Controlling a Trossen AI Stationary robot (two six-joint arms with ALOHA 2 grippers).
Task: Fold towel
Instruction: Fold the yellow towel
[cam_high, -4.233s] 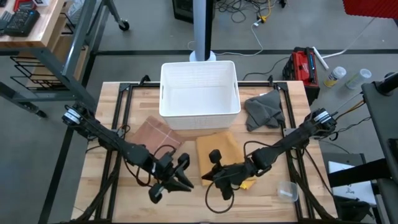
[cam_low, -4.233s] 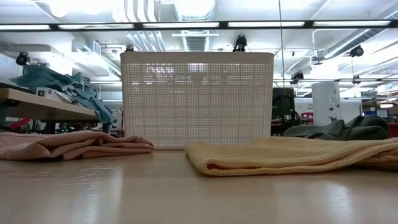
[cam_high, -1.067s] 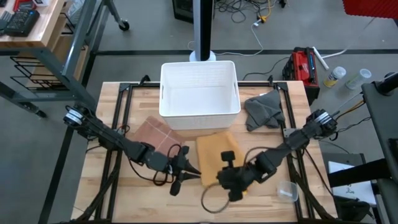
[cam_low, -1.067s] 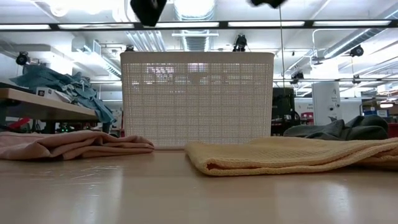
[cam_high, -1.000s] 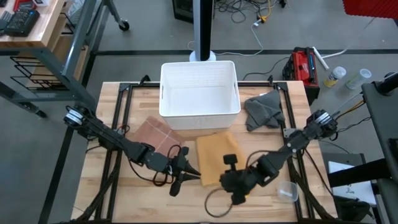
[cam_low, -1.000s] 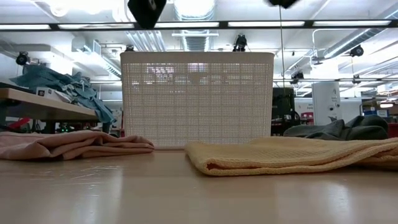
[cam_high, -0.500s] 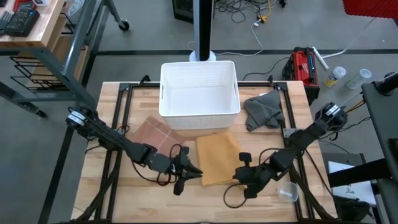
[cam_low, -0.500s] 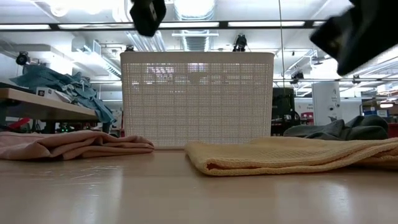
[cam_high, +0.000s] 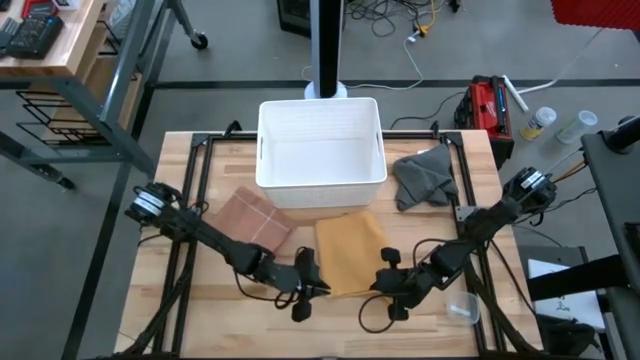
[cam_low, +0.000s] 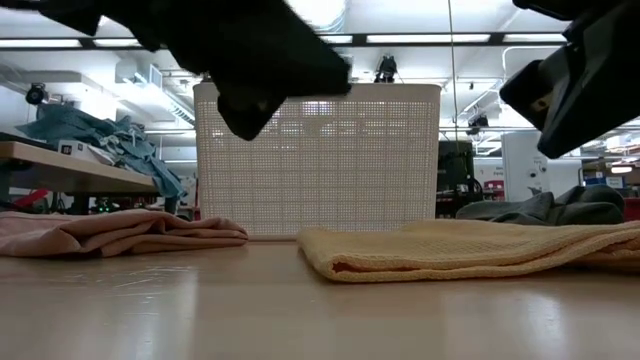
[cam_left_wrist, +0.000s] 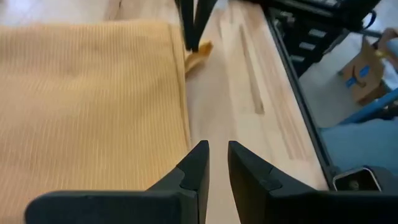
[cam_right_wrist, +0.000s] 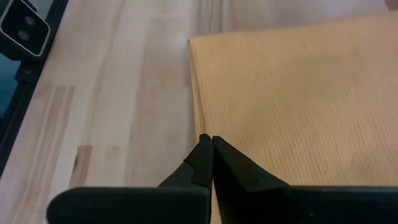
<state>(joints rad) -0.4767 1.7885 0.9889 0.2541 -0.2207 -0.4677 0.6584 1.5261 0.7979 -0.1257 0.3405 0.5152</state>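
Observation:
A folded yellow towel (cam_high: 350, 255) lies flat on the table in front of the white basket (cam_high: 322, 140); in the low view it shows as a layered fold (cam_low: 470, 250). My left gripper (cam_high: 318, 289) hovers at the towel's near left corner. Its fingers (cam_left_wrist: 215, 155) are open by a narrow gap, with bare table between them, just off the towel's near edge (cam_left_wrist: 185, 106). My right gripper (cam_high: 379, 284) is shut (cam_right_wrist: 211, 140), its tips at the same near edge (cam_right_wrist: 198, 99), close to the right corner. My right gripper's shut fingertips (cam_left_wrist: 193, 28) come slanting down at the towel's near edge, beside a small yellow tab (cam_left_wrist: 200, 52) that sticks out there. Whether they touch the cloth I cannot tell.
A pink-brown towel (cam_high: 255, 215) lies left of the yellow one and a crumpled grey towel (cam_high: 424, 178) at the back right. A clear plastic cup (cam_high: 462, 306) stands near the front right corner. Bare wood runs along the table's near edge.
My left gripper has gone right and down toward the yellow towel's near left corner. My right gripper has shifted a little toward the table's right edge and come lower, into the low view. The towel has not moved.

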